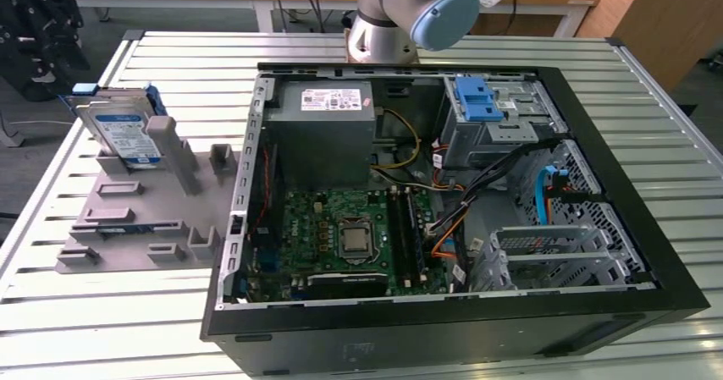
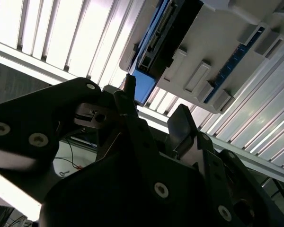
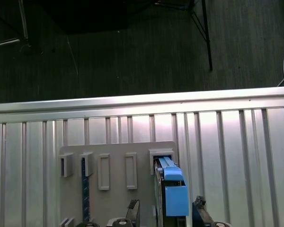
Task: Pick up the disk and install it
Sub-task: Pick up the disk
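Note:
The disk [image 1: 122,131], silver with a white-and-blue label and a blue carrier frame, stands on edge in a slot of the grey holder [image 1: 147,219] at the exterior view's left. In the first wrist view its blue frame [image 3: 173,187] points up from the holder [image 3: 113,198]. My gripper [image 3: 165,208] is open there, one dark fingertip [image 3: 132,206] on each side of the disk and apart from it. In the second wrist view the gripper [image 2: 156,101] hangs close over the disk's blue end [image 2: 144,87].
An open computer case [image 1: 632,253] lies on the slatted metal table [image 1: 655,109], with a grey power-supply box [image 1: 328,130], motherboard [image 1: 350,232] and a blue-latched drive bay [image 1: 480,101]. The arm's base [image 1: 384,24] stands behind the case. Dark floor lies beyond the table edge [image 3: 142,101].

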### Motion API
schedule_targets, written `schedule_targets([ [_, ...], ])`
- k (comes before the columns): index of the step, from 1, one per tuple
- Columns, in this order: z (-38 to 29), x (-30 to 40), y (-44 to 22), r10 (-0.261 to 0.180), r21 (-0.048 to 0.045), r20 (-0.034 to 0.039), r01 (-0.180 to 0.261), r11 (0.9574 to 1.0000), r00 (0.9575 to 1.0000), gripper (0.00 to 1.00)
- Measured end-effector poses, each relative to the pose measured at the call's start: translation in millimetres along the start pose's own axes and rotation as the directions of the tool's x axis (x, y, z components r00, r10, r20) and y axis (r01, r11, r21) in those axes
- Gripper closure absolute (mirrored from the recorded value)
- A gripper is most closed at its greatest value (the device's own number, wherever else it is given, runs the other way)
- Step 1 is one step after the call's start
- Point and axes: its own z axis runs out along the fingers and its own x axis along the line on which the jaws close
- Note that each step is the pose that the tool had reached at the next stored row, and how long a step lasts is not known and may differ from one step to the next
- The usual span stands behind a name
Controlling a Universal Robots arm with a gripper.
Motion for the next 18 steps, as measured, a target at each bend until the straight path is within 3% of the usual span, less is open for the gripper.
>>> schedule_targets([
  [1, 1.2, 0.0, 0.0, 0.000, 0.0001, 0.0001, 0.000, 1.0000, 1.0000, 0.45],
  [10, 11.2, -0.5, -0.2, 0.000, 0.0004, 0.0000, 0.000, 1.0000, 1.0000, 0.45],
  [18, 12.7, -0.9, -0.1, 0.000, 0.0007, 0.0002, 0.000, 1.0000, 1.0000, 0.45],
])
